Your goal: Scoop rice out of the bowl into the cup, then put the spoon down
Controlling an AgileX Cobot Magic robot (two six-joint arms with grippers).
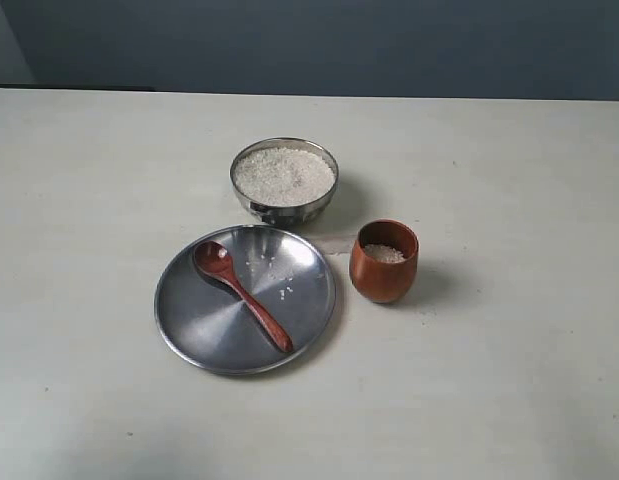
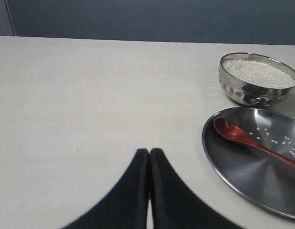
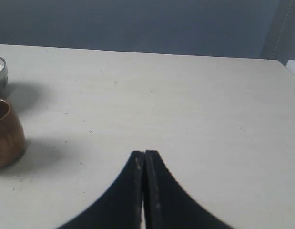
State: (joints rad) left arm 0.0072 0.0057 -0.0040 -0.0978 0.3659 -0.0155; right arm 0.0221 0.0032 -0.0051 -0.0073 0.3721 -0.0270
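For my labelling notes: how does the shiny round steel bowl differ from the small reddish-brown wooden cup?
The shiny round steel bowl is silvery metal; the small reddish-brown wooden cup is dark wood. The bowl is wider and lower; the cup is narrower and taller for its width. The bowl is filled with white rice almost to its rim; the cup holds only a little. Both stand upright on the pale table.

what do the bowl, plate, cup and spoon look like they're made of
Small round deep shiny bowl: probably polished steel, judging by the mirror-like glints on its dimpled wall.
Wide flat grey plate: metal, likely steel, with a duller finish and soft, blurred reflections.
Small rounded reddish-brown cup: seems to be wood, smooth with a satin sheen.
Long-handled reddish-brown spoon: likely similar wood, with a glossier finish.
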